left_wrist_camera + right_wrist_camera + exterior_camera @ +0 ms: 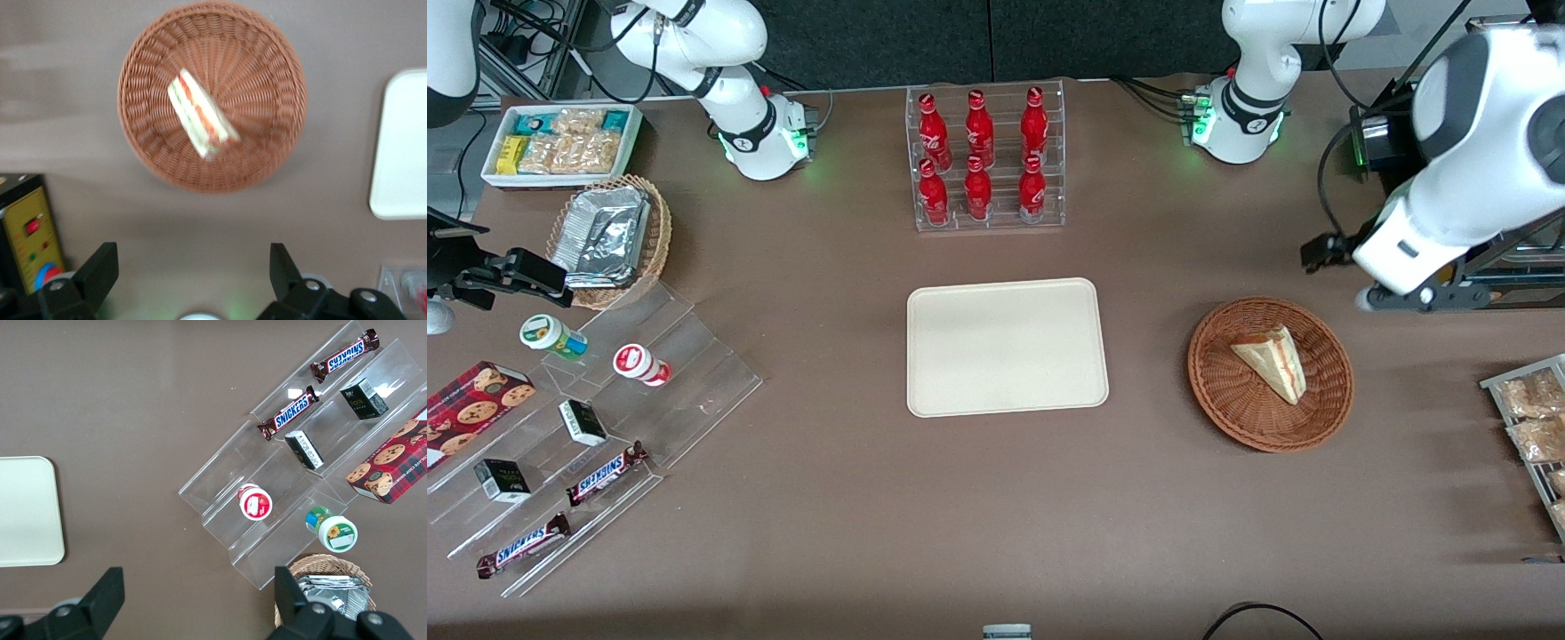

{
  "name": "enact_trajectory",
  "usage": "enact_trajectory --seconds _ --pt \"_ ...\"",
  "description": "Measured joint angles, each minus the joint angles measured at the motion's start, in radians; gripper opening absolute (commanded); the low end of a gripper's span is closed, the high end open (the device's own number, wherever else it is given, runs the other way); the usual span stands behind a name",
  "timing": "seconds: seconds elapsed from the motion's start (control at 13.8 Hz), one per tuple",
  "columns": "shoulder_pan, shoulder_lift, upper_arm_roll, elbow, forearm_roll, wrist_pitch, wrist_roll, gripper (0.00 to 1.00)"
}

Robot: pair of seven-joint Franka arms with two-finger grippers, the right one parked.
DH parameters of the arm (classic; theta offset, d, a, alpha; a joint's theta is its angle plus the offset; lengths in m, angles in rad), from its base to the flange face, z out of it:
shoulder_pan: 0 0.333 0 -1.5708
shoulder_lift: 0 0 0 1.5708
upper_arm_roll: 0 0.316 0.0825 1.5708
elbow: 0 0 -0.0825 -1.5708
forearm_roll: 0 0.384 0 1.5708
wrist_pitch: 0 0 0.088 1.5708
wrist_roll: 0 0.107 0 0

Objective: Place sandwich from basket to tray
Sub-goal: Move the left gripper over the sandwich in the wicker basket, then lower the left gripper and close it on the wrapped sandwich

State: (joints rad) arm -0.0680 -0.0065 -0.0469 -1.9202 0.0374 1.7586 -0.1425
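Left gripper (190, 267) held above bare table (978, 498) with fingers spread wide, nothing gripped, sandwich (1273, 361) lying on its side in wicker basket (1325, 411), cream tray (1007, 348) unloaded nearby, open tabletop seen between basket and tray.

Right wrist view: brown table, tiered display and tray corner

Clear acrylic stepped stand (267, 487) holds two Snickers bars (288, 412), two small dark boxes (363, 399), a red-lidded cup (255, 503) and a green-lidded cup (331, 529). Cookie box (393, 457) at 3 o'clock; wicker basket with foil trays (330, 577) at 5 o'clock; cream tray (27, 510) at 9 o'clock.
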Motion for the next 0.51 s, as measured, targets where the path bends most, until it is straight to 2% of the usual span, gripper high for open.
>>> enact_trajectory --seconds 0.22,0.51 --pt "0.002 0.019 0.005 -0.123 0.0 0.193 -0.087 1.0" --pt "0.004 0.045 0.008 -0.233 0.0 0.407 -0.335 1.0"
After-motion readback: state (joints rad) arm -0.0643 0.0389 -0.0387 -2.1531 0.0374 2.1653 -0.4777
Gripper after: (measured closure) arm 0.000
